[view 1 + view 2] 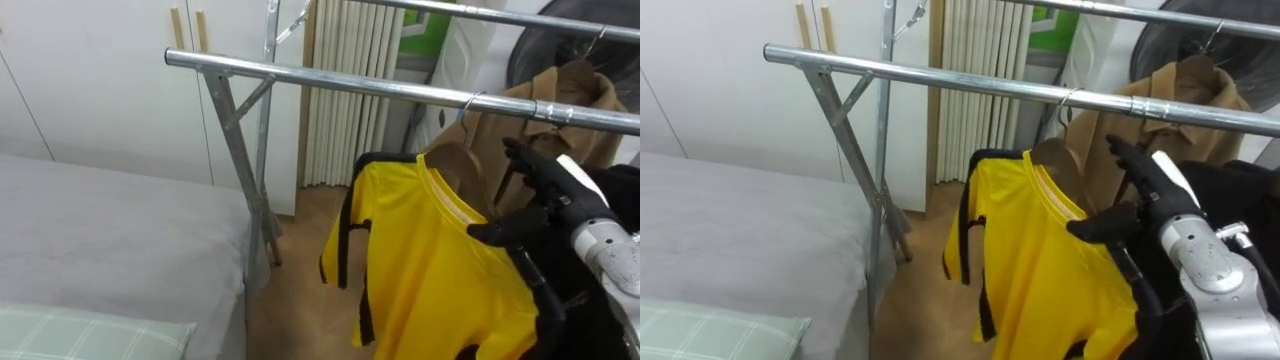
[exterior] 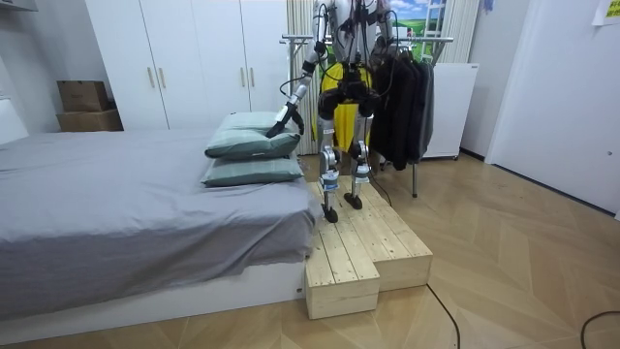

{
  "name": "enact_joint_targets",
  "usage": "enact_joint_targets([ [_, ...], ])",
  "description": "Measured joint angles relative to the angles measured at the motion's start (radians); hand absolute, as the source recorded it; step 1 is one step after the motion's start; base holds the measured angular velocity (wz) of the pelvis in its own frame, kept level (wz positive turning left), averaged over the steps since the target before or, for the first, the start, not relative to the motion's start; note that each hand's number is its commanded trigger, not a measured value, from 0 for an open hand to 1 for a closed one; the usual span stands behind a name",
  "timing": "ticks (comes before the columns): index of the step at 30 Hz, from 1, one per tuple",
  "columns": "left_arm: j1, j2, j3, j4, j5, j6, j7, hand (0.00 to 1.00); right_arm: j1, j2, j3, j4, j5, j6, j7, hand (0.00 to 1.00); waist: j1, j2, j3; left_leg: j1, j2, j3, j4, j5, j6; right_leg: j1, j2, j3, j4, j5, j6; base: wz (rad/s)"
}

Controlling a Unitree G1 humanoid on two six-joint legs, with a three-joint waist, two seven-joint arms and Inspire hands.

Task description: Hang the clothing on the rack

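Observation:
A yellow shirt [image 1: 440, 270] with black trim hangs on a wooden hanger [image 1: 455, 160]. The hanger's hook sits over the silver rail [image 1: 350, 82] of the clothes rack. My right hand [image 1: 550, 190] is just right of the hanger, at the shirt's shoulder. Its fingers are straight and point up along the hanger, the thumb spread towards the collar; it looks open. In the room view I stand on a wooden platform [image 2: 363, 242] facing the rack. There my left hand [image 2: 284, 118] reaches out to the side above the pillows [image 2: 254, 145].
A brown coat [image 1: 545, 120] hangs right behind my right hand, and dark clothes [image 2: 402, 107] fill the rest of the rack. The bed [image 1: 100, 240] lies to my left, close to the rack's slanted leg [image 1: 240, 150]. White wardrobes [image 1: 90, 80] stand behind.

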Motion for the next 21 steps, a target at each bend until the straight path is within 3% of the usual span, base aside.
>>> enact_joint_targets([
  [8,0.009,-0.001,0.001,0.001,0.005,0.014,-0.001,0.00,0.010,0.000,-0.025,-0.032,0.040,0.000,-0.031,0.00,-0.031,-0.001,-0.0008,-0.015,0.000,0.003,0.000,0.000,0.001,-0.016,0.001,0.003,-0.001,0.001,-0.002,0.00],
  [13,0.026,-0.001,0.005,0.000,0.018,0.015,-0.012,0.00,0.109,0.000,-0.103,-0.119,0.040,0.000,-0.095,0.00,-0.043,0.001,-0.0014,-0.015,0.005,0.008,-0.003,-0.002,-0.003,-0.016,0.005,0.003,-0.008,0.004,-0.005,-0.02],
  [21,0.039,-0.004,0.003,0.000,0.016,0.033,0.005,0.00,0.219,0.015,-0.102,-0.159,0.088,-0.002,-0.134,0.00,-0.059,0.006,-0.0003,0.001,0.018,0.020,-0.003,-0.008,-0.011,0.001,0.017,0.008,-0.020,0.008,-0.010,-0.04],
])
